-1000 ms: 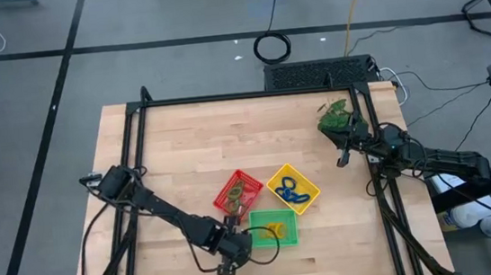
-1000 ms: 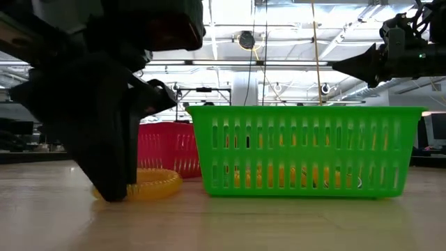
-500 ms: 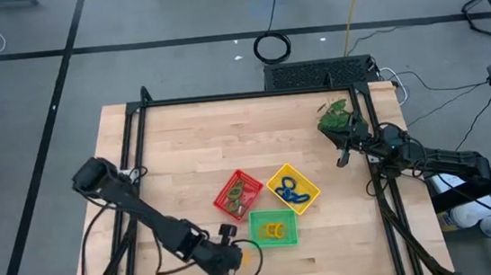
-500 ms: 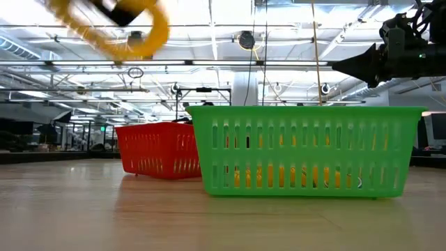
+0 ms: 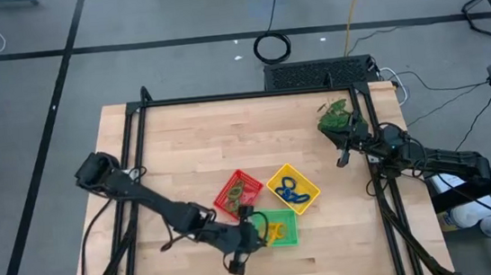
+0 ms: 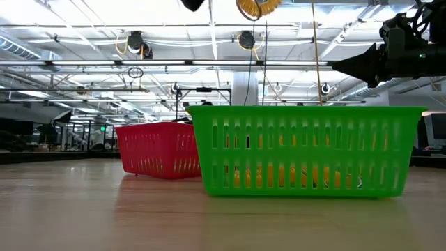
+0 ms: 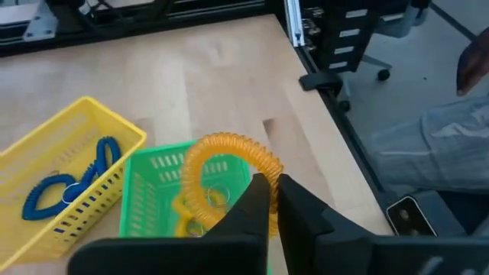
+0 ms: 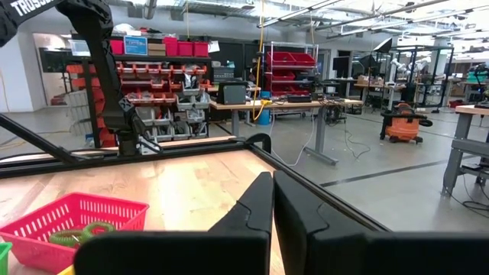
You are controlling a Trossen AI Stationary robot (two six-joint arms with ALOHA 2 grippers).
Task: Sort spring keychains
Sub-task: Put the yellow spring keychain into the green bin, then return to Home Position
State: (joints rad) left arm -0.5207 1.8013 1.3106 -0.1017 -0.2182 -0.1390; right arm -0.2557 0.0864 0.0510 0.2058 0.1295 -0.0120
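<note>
Orange spring keychain [image 7: 226,164] pinched in left tool [image 7: 267,195], held over green tray [image 5: 277,228].
Lower centre of high view; right tool [image 5: 342,160] clenched empty, right of frame near plant [image 5: 335,116].

Three square trays [image 5: 275,228] cluster near the front middle of the table [image 5: 184,152], two side by side behind and a third just in front of them, each with spring keychains [image 5: 293,190] lying inside. The left gripper [image 5: 252,223] hangs over the front tray's left edge, clamping one keychain [image 7: 224,169] above it. The right gripper [image 5: 342,159] waits at the table's right edge, just in front of a potted plant [image 5: 335,115] at the back right.
</note>
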